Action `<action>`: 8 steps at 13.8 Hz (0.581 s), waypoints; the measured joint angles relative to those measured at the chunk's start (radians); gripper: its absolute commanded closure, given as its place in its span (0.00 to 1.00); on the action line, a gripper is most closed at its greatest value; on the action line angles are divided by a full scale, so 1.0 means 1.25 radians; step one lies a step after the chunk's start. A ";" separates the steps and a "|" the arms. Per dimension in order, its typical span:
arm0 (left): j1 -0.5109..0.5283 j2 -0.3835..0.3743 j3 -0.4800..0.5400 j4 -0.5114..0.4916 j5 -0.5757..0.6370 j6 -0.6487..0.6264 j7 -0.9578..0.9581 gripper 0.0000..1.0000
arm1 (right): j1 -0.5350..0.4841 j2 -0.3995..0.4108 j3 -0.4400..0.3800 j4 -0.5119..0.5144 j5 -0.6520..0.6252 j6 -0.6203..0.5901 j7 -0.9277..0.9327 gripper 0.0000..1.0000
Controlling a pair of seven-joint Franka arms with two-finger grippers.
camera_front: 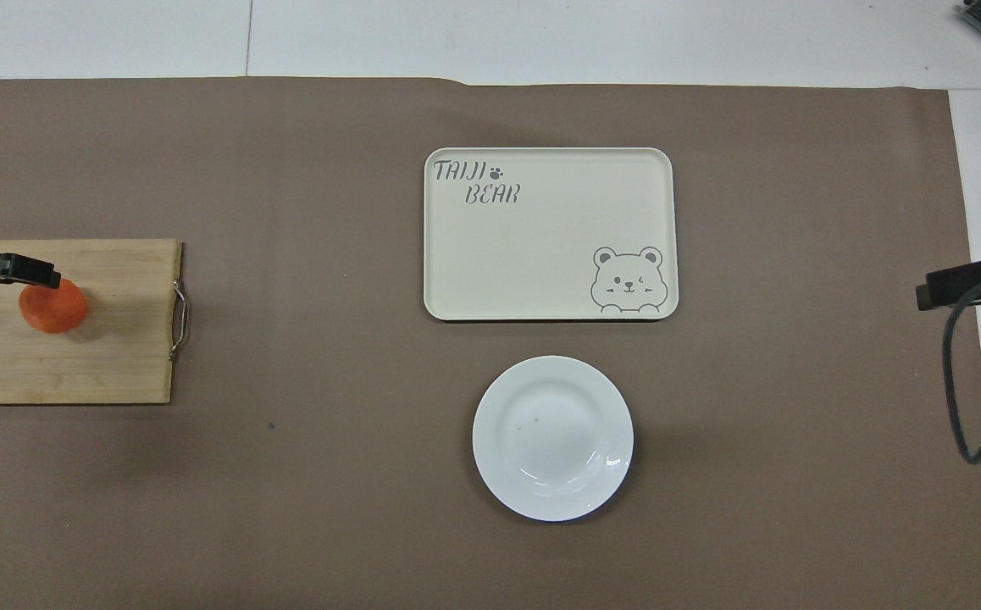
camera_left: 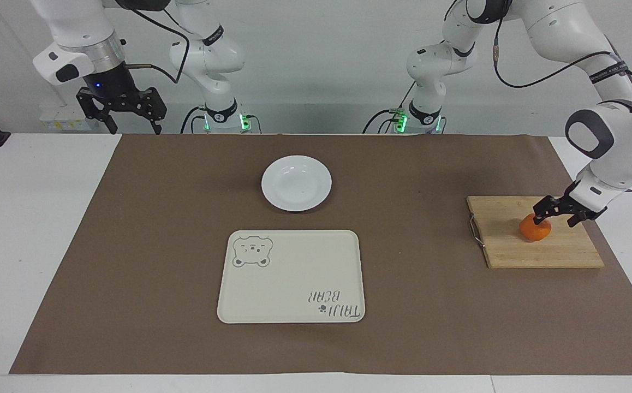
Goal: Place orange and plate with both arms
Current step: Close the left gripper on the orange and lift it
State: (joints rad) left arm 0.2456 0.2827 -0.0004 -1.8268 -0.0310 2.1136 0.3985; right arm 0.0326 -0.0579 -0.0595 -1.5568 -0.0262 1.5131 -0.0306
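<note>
left gripper [camera_left: 555, 216] spread over the round orange [camera_left: 534, 230], no long axis.

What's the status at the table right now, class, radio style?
Left gripper open, coming down above the orange on the cutting board. Right gripper open, waiting over the table's edge. Plate untouched. Nothing in the way.

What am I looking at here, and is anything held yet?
Two white robot arms work at a table covered with a brown mat. One picture faces the robots from across the table; the other looks down from above their end. On the mat lie a white plate, a cream tray with a bear print, farther from the robots, and a wooden board toward the left arm's end, with the orange on it. The left gripper is coming down toward the orange, jaws open above it, not gripping. The right gripper waits raised and open above its own end of the table. Nothing is held.
</note>
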 measured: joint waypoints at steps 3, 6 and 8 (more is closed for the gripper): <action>0.000 0.008 0.000 -0.040 0.000 0.045 0.000 0.00 | 0.000 0.000 0.000 0.000 0.000 0.000 0.000 0.00; 0.000 0.022 0.000 -0.052 0.000 0.062 0.000 0.00 | 0.000 0.000 0.000 0.000 0.000 0.000 0.000 0.00; 0.001 0.033 0.000 -0.059 0.000 0.077 0.000 0.62 | 0.000 0.000 0.000 0.000 0.000 0.000 0.000 0.00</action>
State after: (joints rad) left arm 0.2468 0.3239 -0.0004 -1.9004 -0.0310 2.2104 0.3985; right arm 0.0326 -0.0579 -0.0595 -1.5568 -0.0262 1.5131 -0.0306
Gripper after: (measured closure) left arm 0.004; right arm 0.000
